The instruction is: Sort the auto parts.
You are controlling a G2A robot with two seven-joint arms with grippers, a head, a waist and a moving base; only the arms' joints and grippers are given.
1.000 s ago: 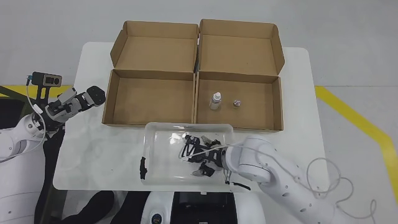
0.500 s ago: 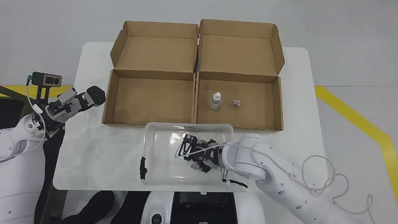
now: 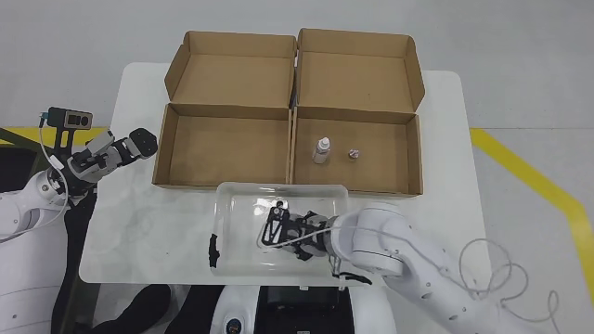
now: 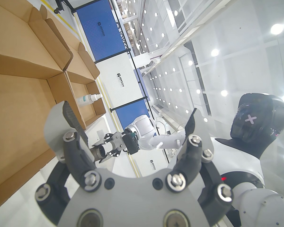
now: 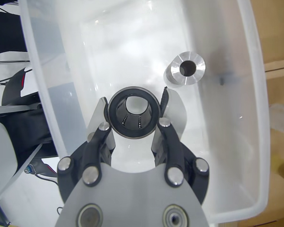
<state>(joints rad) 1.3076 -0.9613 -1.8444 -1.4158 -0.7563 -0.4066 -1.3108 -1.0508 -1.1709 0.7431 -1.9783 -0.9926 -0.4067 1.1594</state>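
Note:
A clear plastic bin (image 3: 232, 206) stands at the table's front edge. Inside it my right gripper (image 3: 278, 228) is shut on a black cylindrical bearing (image 5: 134, 115), held by its sides between the fingers (image 5: 166, 100) with its bore facing the wrist camera. A silver metal bushing (image 5: 185, 70) stands upright on the bin floor just beyond the fingertips, near one bin wall (image 5: 248, 76). My left gripper (image 3: 139, 144) hangs open with nothing in it at the table's left edge, beside the left cardboard box (image 3: 227, 148); in its own view the left gripper (image 4: 130, 116) has wide-spread jaws.
Two open cardboard boxes sit side by side behind the bin. The right box (image 3: 390, 162) holds a small white bottle (image 3: 321, 150) and a small metal part (image 3: 353, 154). A black piece (image 3: 213, 250) clings to the bin's front left corner.
My right gripper has shifted a little to the left inside the bin with the bearing in it. The left arm has kept still.

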